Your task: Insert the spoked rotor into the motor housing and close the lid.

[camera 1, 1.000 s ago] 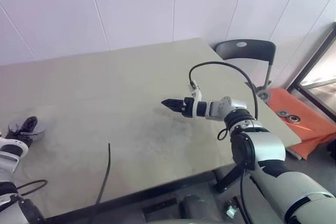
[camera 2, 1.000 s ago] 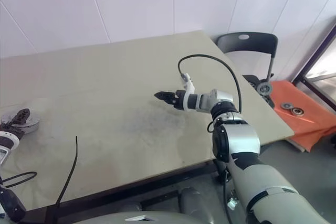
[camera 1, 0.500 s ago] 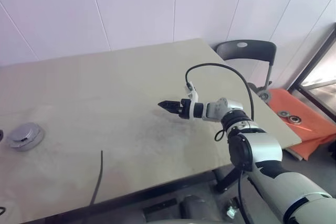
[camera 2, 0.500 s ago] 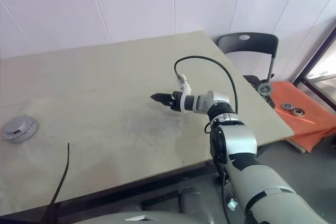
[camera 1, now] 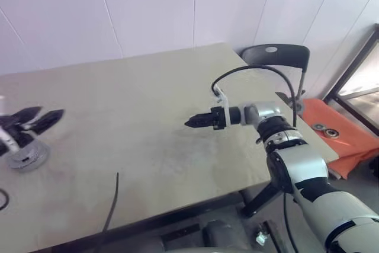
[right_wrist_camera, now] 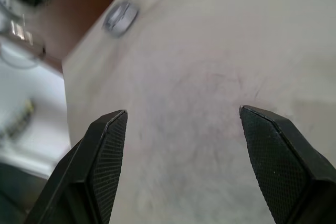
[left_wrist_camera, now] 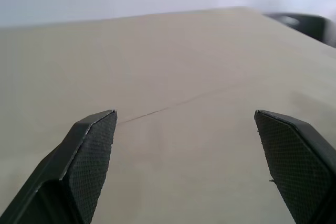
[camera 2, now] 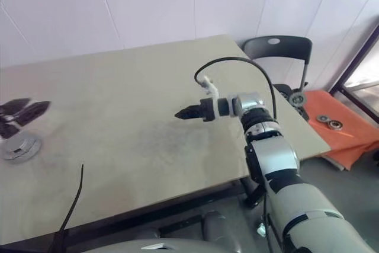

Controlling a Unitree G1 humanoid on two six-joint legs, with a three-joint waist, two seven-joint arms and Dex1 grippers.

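**Round metal unit sitting near-left, both pincers empty**

Starting nearest: noting a thin black cable trailing over the front edge of the bench, touching nothing of the task.

Finding the lid just beyond it, lying flat at the bench's near-left edge as a grey round disc with a raised centre. Probably resting on top of the motor housing, though not showing enough, blurred and partly covered, to confirm that or to tell where the spoked rotor is.

Seeing the left pincer hanging just above and behind that disc, fingers spread wide apart, gripping nothing.

Moving to mid-bench: seeing the right pincer held off the surface, pointing toward the robot's left, fingers likewise apart and empty, well away from the disc.

Judging the handling: expecting rigid metal, dense for its size, smooth and slippery on the flat faces. Favouring a hold across the ribbed rim, on opposite sides, keeping the piece level. Avoiding any squeeze on thin spokes or on the copper windings.

Ending farthest: spotting a black chair behind the bench's far right corner and an orange mat on the floor.
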